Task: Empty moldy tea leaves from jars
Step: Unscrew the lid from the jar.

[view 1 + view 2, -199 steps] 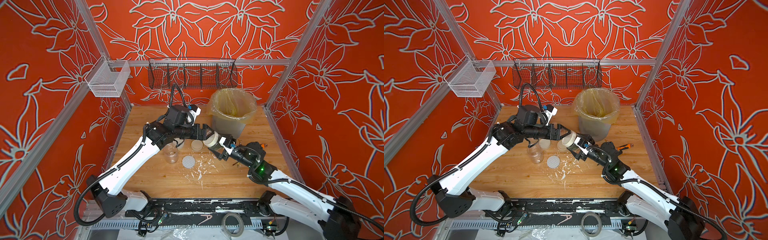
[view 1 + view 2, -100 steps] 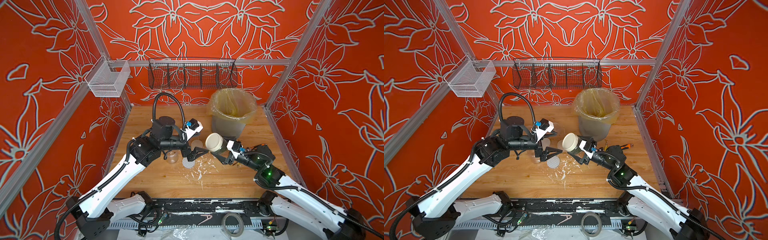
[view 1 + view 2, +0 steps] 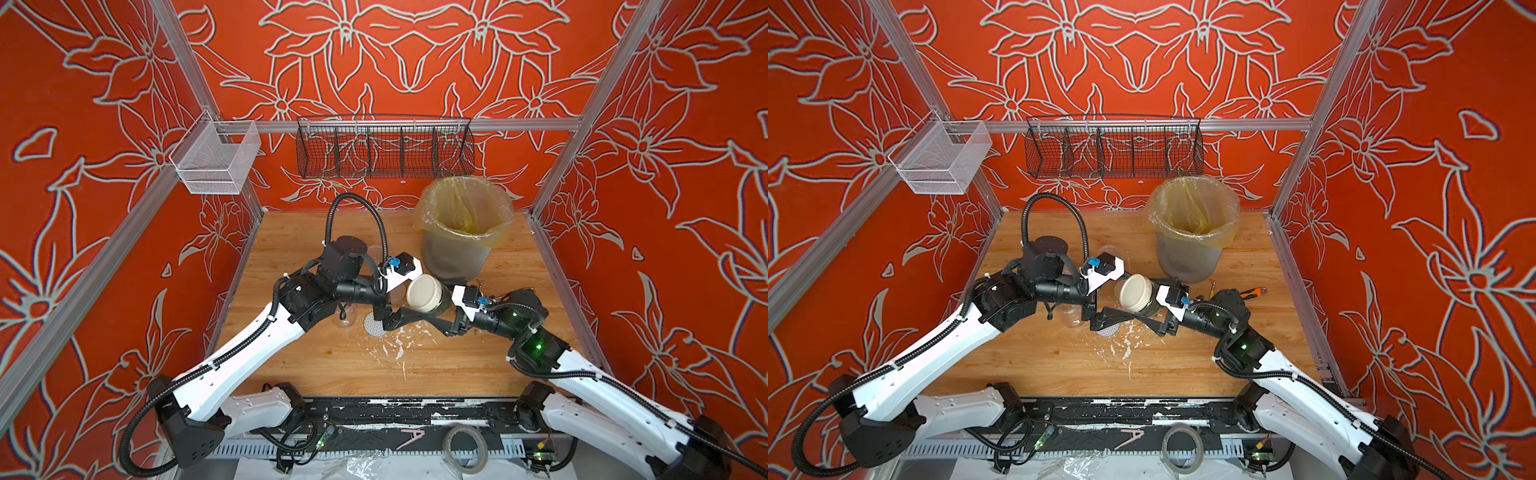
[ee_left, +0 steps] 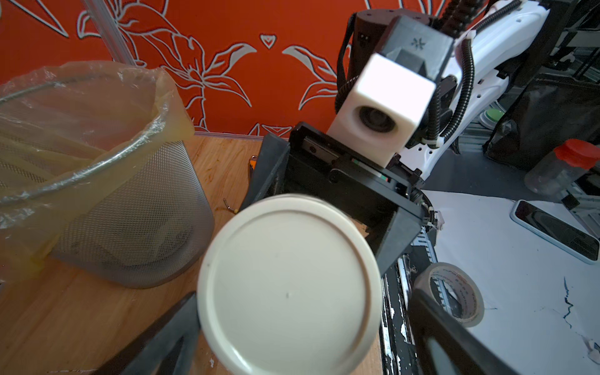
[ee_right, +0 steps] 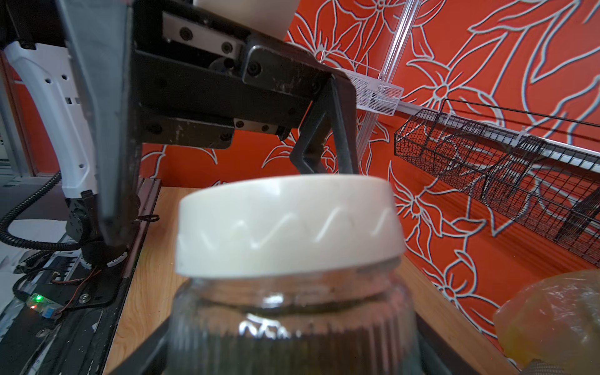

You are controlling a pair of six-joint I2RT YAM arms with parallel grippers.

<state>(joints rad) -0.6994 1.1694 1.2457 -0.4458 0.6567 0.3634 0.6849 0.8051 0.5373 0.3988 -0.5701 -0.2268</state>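
- Note the change over the last second: the left arm has drawn back from its reach toward the bin (image 3: 453, 257) and turned its wrist to face the jar (image 5: 292, 311). The right arm has lifted that jar higher.
- Left gripper (image 4: 305, 293): the jaws are spread wide, with one finger on each side of the cream lid (image 3: 423, 292). The fingers (image 4: 172, 331) have not closed on the lid's edge.
- Right gripper (image 3: 448, 306): the jaws are clamped on the glass body of the jar, below the lid.
- Jar position: it is held in the air above the table (image 3: 332, 365), just in front of the bin. It is tipped onto its side with the lid pointing at the left gripper. The lid is still on the jar.
- Tea leaves (image 3: 1152, 309): a dark mass inside the held jar, visible through the glass.
- On the table beneath the two grippers:
  - a white dotted lid (image 3: 371, 326) lies flat;
  - a second clear jar (image 3: 348, 319) stands beside it, partly under the left arm;
  - white flakes (image 3: 395, 345) are scattered close by.
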